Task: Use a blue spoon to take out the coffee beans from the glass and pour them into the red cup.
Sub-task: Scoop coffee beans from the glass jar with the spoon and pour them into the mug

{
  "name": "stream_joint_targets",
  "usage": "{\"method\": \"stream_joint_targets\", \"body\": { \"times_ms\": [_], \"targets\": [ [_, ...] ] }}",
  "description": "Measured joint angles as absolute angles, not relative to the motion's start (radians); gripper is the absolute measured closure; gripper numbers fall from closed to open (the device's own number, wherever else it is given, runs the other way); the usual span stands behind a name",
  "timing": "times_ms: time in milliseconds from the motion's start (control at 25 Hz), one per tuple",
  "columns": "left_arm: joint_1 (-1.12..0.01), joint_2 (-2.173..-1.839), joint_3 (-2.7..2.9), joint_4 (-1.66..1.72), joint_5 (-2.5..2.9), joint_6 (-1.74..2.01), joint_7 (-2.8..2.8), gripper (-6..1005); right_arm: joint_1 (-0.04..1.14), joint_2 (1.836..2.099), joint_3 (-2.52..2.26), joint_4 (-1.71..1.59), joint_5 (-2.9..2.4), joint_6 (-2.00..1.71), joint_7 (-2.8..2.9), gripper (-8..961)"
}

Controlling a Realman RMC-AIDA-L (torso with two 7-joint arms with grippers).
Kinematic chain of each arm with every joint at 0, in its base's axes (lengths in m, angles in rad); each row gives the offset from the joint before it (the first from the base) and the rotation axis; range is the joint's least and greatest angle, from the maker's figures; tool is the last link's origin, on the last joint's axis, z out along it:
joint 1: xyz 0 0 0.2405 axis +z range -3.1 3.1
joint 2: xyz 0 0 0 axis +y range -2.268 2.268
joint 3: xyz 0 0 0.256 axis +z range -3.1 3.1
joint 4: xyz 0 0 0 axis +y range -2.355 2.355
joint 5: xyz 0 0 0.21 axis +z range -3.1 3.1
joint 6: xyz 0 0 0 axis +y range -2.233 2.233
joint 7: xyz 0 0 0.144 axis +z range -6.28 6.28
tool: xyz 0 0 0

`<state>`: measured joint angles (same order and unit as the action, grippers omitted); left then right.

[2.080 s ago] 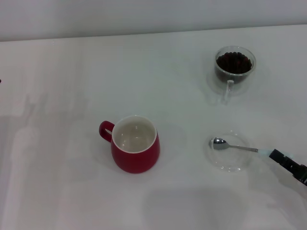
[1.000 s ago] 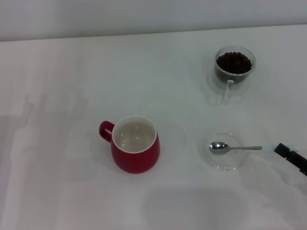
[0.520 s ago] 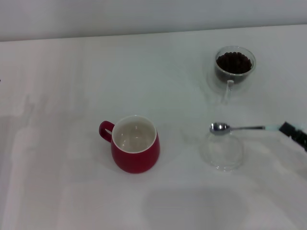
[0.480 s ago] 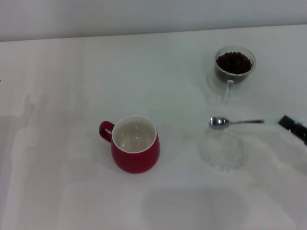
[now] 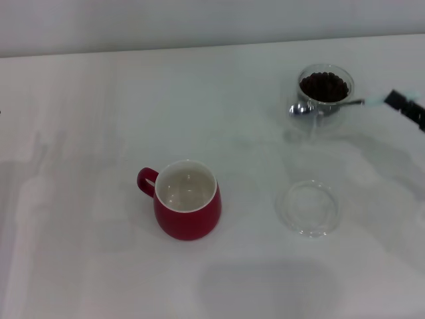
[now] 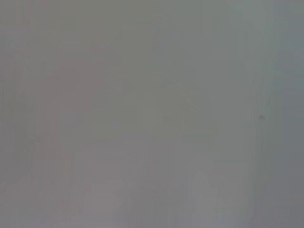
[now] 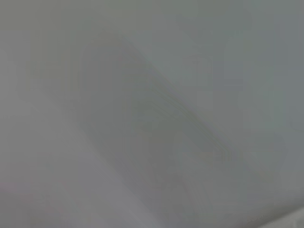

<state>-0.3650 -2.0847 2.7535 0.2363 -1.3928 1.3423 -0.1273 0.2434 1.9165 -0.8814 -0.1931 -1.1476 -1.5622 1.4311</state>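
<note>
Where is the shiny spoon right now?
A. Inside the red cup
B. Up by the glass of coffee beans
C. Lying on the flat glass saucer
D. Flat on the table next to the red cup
B: in the head view the blue spoon is held by the right gripper with its bowl at the near rim of the glass of coffee beans; the saucer and red cup hold nothing.

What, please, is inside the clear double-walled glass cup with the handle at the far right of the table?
The clear double-walled glass cup holds dark brown coffee beans, heaped nearly to its rim. Only the top layer shows; whatever lies beneath them is covered.
</note>
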Motion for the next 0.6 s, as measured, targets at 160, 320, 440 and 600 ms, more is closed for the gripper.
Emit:
{"method": "stream_joint_targets", "body": {
  "times_ms": [160,320,440,600],
  "targets": [
    [-0.365,-2.085,2.753,0.236,-1.393,1.342,-0.127,110,0.266,1.916,-0.872,-0.259,-1.148,-1.521,1.431,807],
    [-0.365,-2.085,2.754,0.238,-1.393,1.342,-0.127,110,0.275,1.916,-0.867,-0.332,-1.147,-1.470,1.431,807],
    [-0.365,-2.085,2.754,0.238,-1.393,1.342,-0.127,110,0.280,1.919,-0.853,-0.379,-1.147,-1.433,1.431,807],
    [-0.366,-2.085,2.754,0.239,-1.394,1.342,-0.127,110,0.295,1.917,-0.832,-0.389,-1.150,-1.409,1.428,809]
  ]
}}
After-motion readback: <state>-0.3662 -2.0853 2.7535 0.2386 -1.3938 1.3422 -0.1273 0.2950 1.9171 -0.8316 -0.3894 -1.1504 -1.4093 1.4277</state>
